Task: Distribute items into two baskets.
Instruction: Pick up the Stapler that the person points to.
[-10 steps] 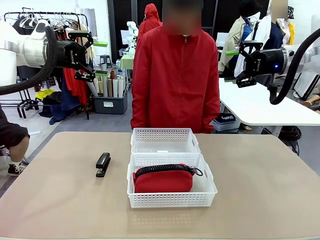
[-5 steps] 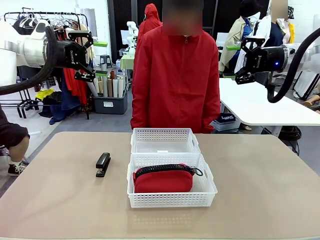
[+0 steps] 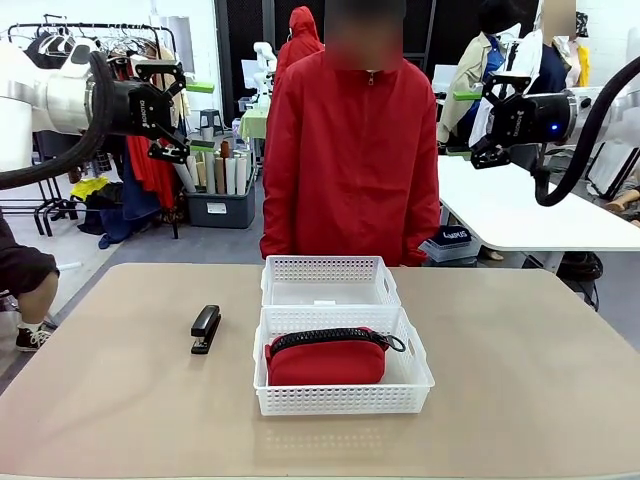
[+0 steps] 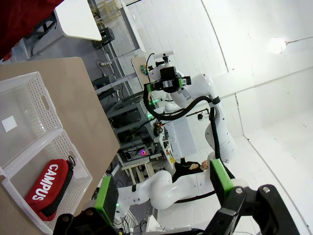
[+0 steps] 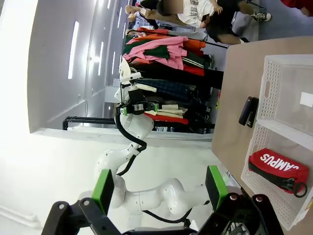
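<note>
One pouch lies in the near basket, stapler beside.

Pouch in near basket, stapler left

white arms, black hoses, black green-padded left end effector and right end effector

Two white lattice-sided baskets stand touching, end to end, in front of me. The nearer basket holds the red zip pouch, lying flat with its black zipper on top. The farther basket sits behind it. The small black stapler lies on the tabletop near the baskets' left side.
</note>
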`<state>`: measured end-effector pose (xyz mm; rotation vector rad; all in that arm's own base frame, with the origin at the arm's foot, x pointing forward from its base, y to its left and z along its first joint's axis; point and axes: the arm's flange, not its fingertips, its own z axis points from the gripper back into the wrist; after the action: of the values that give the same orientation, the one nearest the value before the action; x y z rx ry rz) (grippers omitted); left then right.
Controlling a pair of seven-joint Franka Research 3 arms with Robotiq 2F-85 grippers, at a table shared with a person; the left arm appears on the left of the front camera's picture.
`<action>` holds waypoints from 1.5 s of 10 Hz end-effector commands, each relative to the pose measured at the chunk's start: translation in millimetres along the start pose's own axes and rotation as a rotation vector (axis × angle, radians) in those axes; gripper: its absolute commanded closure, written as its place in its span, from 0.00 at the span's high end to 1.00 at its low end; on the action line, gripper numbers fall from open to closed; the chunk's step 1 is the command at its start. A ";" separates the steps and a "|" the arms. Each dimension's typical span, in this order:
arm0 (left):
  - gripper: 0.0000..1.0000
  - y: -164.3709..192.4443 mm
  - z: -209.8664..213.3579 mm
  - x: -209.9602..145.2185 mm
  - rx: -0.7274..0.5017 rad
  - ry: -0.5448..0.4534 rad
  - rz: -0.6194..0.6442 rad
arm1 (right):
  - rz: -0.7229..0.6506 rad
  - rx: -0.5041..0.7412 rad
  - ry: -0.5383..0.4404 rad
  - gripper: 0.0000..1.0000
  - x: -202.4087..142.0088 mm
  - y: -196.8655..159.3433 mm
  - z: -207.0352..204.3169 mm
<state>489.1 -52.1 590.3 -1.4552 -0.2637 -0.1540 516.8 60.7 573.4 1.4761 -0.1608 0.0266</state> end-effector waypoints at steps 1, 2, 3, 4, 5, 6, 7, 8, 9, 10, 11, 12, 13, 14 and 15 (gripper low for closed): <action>1.00 -2.9 -0.1 -0.3 -0.003 0.002 -0.005 | 0.002 -0.003 -0.009 1.00 0.8 1.1 -0.8; 1.00 -2.9 -0.1 -0.3 -0.003 0.002 -0.005 | 0.002 -0.003 -0.009 1.00 0.8 1.1 -0.8; 1.00 -2.9 -0.1 -0.3 -0.003 0.002 -0.005 | 0.002 -0.003 -0.009 1.00 0.8 1.1 -0.8; 1.00 -2.9 -0.1 -0.3 -0.003 0.002 -0.005 | 0.002 -0.003 -0.009 1.00 0.8 1.1 -0.8; 1.00 -2.9 -0.1 -0.3 -0.003 0.002 -0.005 | 0.002 -0.003 -0.009 1.00 0.8 1.1 -0.8; 1.00 -2.9 -0.1 -0.3 -0.003 0.002 -0.005 | 0.002 -0.003 -0.009 1.00 0.8 1.1 -0.8; 1.00 -2.9 -0.1 -0.3 -0.003 0.002 -0.005 | 0.002 -0.003 -0.009 1.00 0.8 1.1 -0.8; 1.00 -2.9 -0.1 -0.3 -0.003 0.002 -0.005 | 0.002 -0.003 -0.009 1.00 0.8 1.1 -0.8; 1.00 -2.9 -0.1 -0.3 -0.003 0.002 -0.005 | 0.002 -0.003 -0.009 1.00 0.8 1.1 -0.8; 1.00 -2.9 -0.1 -0.3 -0.003 0.002 -0.005 | 0.002 -0.003 -0.009 1.00 0.8 1.1 -0.8; 1.00 -2.9 -0.1 -0.3 -0.003 0.002 -0.005 | 0.002 -0.003 -0.009 1.00 0.8 1.1 -0.8; 1.00 -2.9 -0.1 -0.3 -0.003 0.002 -0.005 | 0.002 -0.003 -0.009 1.00 0.8 1.1 -0.8; 1.00 -2.9 -0.1 -0.3 -0.003 0.002 -0.005 | 0.002 -0.003 -0.009 1.00 0.8 1.1 -0.8; 1.00 -2.9 -0.1 -0.3 -0.003 0.002 -0.005 | 0.002 -0.003 -0.009 1.00 0.8 1.1 -0.8; 1.00 -2.9 -0.1 -0.3 -0.003 0.002 -0.005 | 0.002 -0.003 -0.009 1.00 0.8 1.1 -0.8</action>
<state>489.1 -52.1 590.3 -1.4552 -0.2637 -0.1540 516.8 60.8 573.3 1.4758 -0.1608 0.0265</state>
